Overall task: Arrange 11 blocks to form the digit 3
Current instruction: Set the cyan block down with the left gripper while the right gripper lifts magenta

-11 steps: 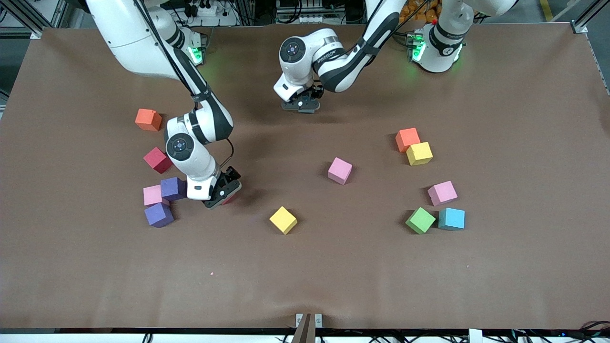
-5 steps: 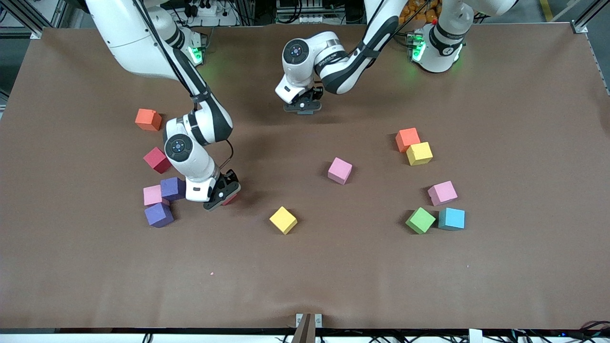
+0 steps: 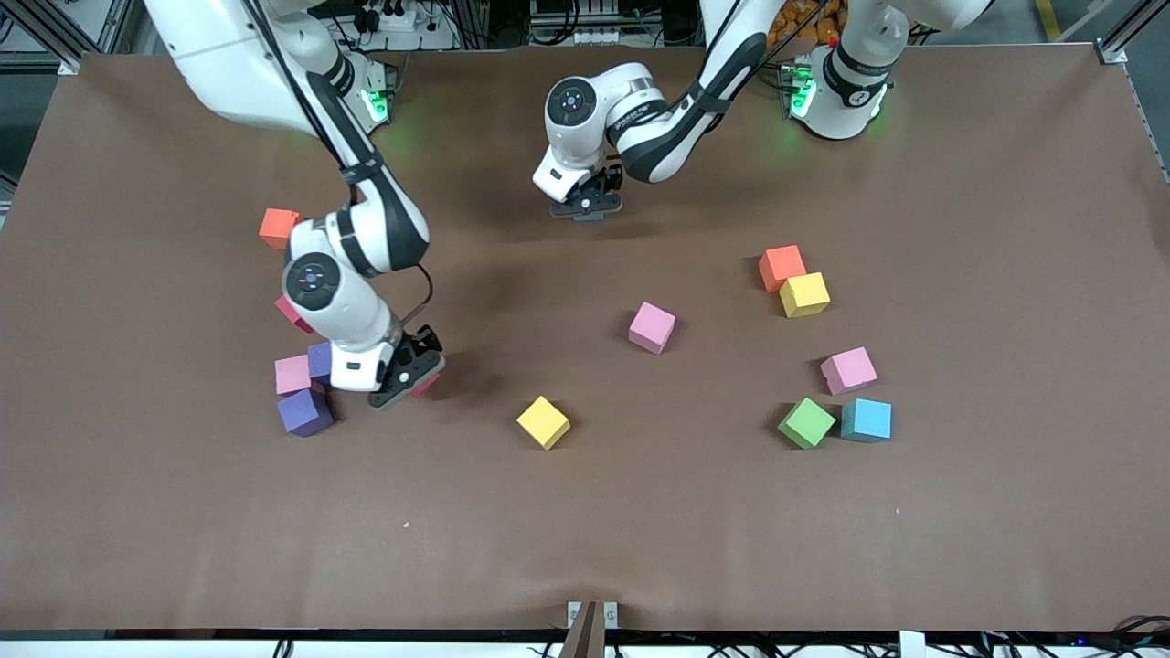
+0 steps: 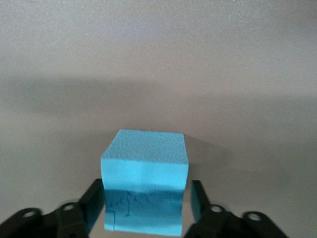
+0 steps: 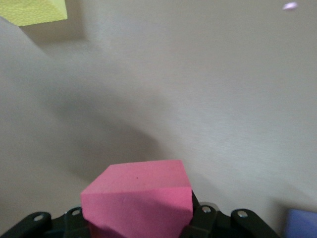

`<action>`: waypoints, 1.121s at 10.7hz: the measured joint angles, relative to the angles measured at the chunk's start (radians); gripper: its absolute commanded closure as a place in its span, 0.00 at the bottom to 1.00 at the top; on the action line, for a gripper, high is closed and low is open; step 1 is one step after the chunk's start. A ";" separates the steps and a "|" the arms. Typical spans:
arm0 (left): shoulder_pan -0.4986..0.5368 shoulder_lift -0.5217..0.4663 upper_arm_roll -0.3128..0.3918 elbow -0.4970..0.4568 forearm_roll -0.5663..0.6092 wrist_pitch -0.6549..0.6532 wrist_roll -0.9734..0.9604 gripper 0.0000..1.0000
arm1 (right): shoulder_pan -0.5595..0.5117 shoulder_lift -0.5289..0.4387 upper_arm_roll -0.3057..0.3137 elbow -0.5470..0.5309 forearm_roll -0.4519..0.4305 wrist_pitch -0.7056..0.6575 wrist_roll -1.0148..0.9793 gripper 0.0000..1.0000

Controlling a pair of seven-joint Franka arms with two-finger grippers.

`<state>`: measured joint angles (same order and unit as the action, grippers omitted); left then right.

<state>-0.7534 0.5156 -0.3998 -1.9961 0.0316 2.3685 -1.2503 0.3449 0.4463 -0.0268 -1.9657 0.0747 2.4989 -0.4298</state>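
Here your right gripper (image 3: 409, 373) clamps a pink block (image 5: 138, 198); the left gripper (image 4: 148, 208) straddles a teal block (image 4: 145, 171), apparently loosened.

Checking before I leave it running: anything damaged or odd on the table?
The teal-blue block at the left gripper shows crack-like lines on one face; a tiny pink speck lies on the table.

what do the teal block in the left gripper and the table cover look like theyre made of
Teal block: probably foam, matte, with a pebbled grainy top and no shine. Table cover: likely brown paper or thin matte sheet, judging by soft ripples near its front edge.
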 measured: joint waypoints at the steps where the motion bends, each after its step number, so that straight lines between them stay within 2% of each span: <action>1: 0.006 -0.017 -0.007 0.003 0.000 -0.022 -0.012 0.00 | -0.026 -0.020 0.000 0.000 0.000 -0.025 -0.032 0.66; 3: 0.034 -0.078 -0.012 0.009 0.000 -0.074 -0.013 0.00 | -0.052 -0.056 0.000 0.002 0.000 -0.077 -0.053 0.65; 6: 0.153 -0.171 -0.010 0.011 0.000 -0.114 0.011 0.00 | -0.050 -0.098 0.005 0.009 0.000 -0.157 -0.053 0.65; 9: 0.301 -0.176 -0.002 0.087 0.000 -0.172 0.014 0.00 | -0.050 -0.116 0.006 0.014 0.000 -0.184 -0.065 0.63; 12: 0.428 -0.138 0.004 0.194 0.000 -0.210 0.015 0.00 | -0.049 -0.119 0.010 0.017 0.000 -0.233 -0.192 0.64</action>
<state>-0.3250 0.3777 -0.3957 -1.8021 0.0316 2.1585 -1.2350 0.2955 0.3278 -0.0165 -1.9483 0.0749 2.2661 -0.6215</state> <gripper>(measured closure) 0.000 0.396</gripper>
